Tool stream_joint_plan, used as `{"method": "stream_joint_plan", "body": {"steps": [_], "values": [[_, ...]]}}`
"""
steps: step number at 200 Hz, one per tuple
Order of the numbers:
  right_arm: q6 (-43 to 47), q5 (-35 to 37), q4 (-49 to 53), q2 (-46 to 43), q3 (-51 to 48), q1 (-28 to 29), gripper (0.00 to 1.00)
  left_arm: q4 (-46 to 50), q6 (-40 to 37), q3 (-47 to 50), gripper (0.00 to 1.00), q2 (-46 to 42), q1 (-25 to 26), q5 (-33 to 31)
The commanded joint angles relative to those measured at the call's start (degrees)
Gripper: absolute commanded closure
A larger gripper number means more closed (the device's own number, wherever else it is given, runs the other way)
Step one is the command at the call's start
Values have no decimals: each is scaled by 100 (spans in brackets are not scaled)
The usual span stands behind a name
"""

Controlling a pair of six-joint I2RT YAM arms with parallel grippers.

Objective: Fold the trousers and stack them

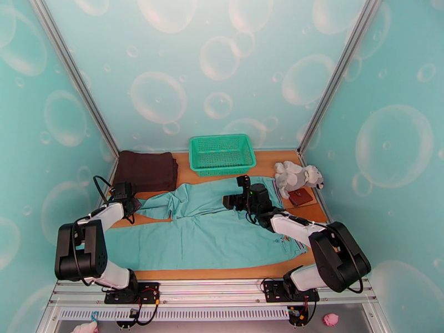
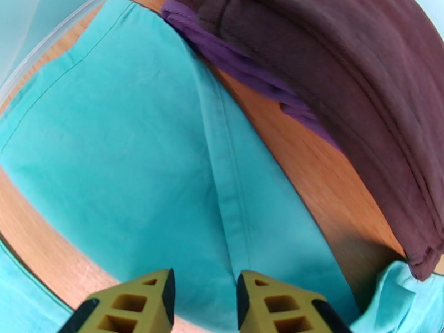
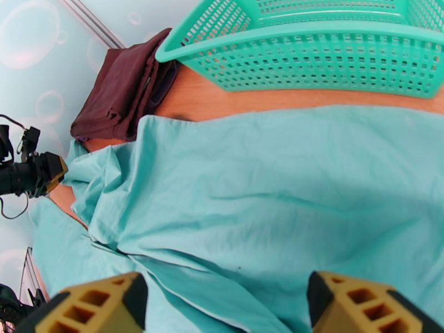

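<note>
Trousers [image 1: 205, 237] lie spread across the table [image 1: 222, 272], waist to the right, upper leg reaching toward the dark folded garment [image 1: 147, 170]. Left gripper [image 2: 205, 287] sits over that leg's end, fingers partly apart, nothing clearly held. Right gripper [image 3: 227, 292] gapes wide above the cloth near the basket [image 3: 333, 56], empty.

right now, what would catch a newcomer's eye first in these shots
The light teal trousers sprawl across the middle of the wooden table, with the left gripper and right gripper poised over them. At the far edge stands a green basket, a dark brown folded garment to its left and a grey plush toy to its right.
</note>
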State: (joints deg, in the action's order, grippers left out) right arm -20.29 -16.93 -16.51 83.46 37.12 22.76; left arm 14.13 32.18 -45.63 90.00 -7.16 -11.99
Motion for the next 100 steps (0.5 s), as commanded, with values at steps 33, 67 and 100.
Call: {"method": "stream_joint_plan", "body": {"steps": [33,67,100], "values": [[-96,-82,-93,39,-30,-17,20,-879,-88,-220,65,424,-241,5],[-82,-84,-98,93,-21,-18,20,-873,-146,-503,65,727,-300,186],[-80,-102,-99,136,-4,7,19,-1008,-137,-525,65,729,-305,196]]}}
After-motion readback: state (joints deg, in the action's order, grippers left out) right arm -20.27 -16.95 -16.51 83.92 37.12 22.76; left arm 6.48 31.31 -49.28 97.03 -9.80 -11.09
